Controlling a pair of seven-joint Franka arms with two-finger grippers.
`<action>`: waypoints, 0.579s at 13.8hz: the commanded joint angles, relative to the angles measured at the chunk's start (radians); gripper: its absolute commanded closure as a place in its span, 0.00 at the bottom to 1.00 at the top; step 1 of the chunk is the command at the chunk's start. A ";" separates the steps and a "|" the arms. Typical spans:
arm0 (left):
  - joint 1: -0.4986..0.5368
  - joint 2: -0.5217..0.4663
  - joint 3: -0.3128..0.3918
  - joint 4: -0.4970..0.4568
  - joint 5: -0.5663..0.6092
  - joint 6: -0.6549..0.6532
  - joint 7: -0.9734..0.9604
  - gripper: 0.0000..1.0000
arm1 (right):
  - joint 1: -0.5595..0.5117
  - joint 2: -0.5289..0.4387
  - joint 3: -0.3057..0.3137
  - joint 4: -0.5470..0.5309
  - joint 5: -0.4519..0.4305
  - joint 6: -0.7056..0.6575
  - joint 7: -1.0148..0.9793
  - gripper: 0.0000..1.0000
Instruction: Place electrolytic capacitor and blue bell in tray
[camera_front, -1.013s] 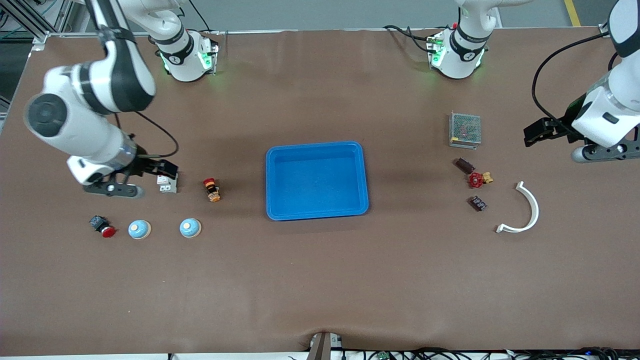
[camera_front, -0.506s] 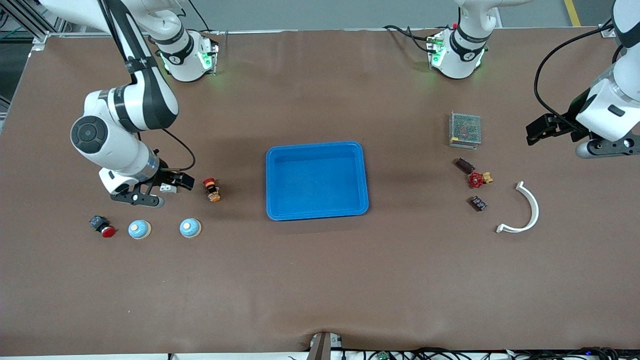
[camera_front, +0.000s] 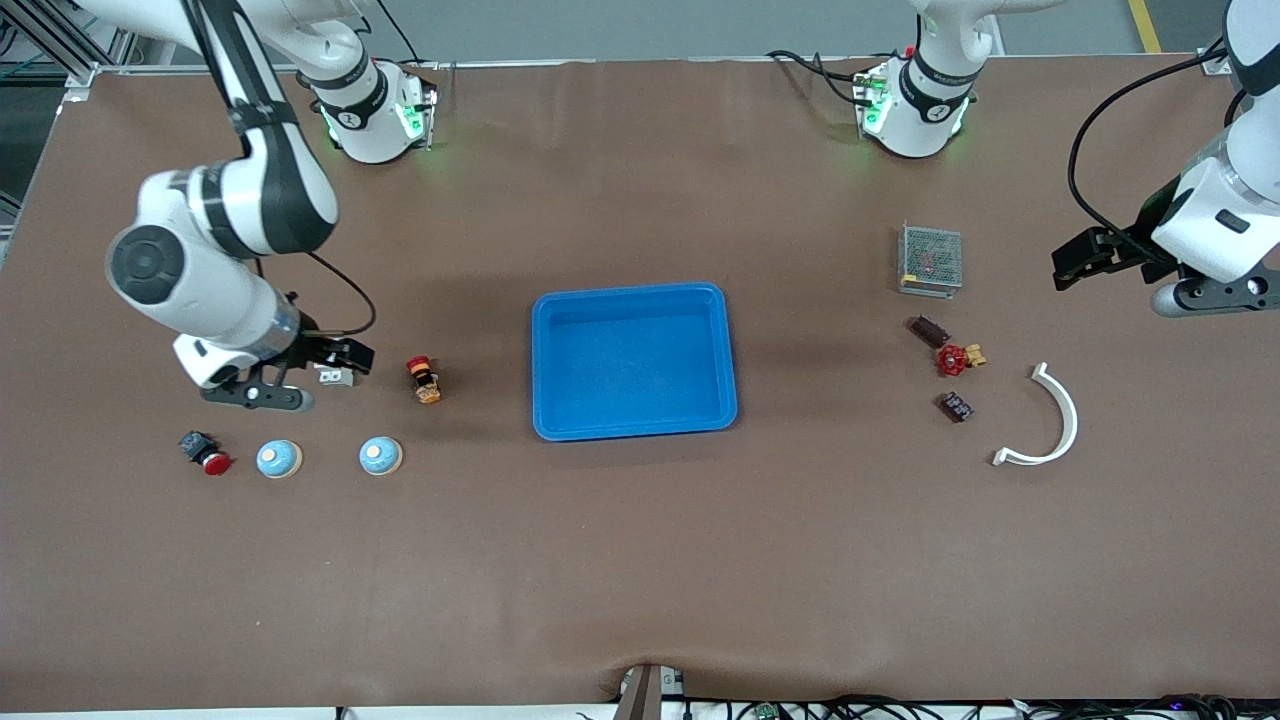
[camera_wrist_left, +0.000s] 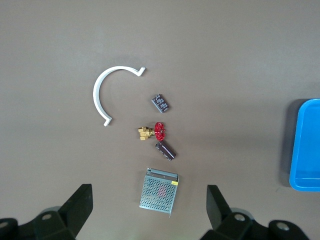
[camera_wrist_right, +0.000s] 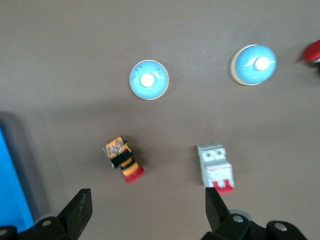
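We see tray empty at table middle. Right gripper wide open, holding nothing, over white breaker; two blue bells nearer camera. Left gripper wide open, empty, over mesh box; capacitor beside red valve.

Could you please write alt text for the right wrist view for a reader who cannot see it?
The right gripper, its fingers open and empty, hangs over a brown table bearing two blue bells, a white circuit breaker and an orange-and-black button switch.
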 joint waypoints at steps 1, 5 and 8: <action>0.004 -0.012 -0.007 0.011 0.014 -0.016 0.010 0.00 | -0.060 -0.023 0.005 0.161 0.001 -0.198 -0.112 0.00; 0.001 -0.010 -0.010 0.000 0.004 -0.018 -0.005 0.00 | -0.128 -0.022 0.005 0.380 -0.011 -0.400 -0.229 0.00; 0.001 -0.010 -0.027 -0.066 0.001 -0.016 -0.015 0.00 | -0.151 -0.022 0.004 0.444 -0.015 -0.440 -0.294 0.00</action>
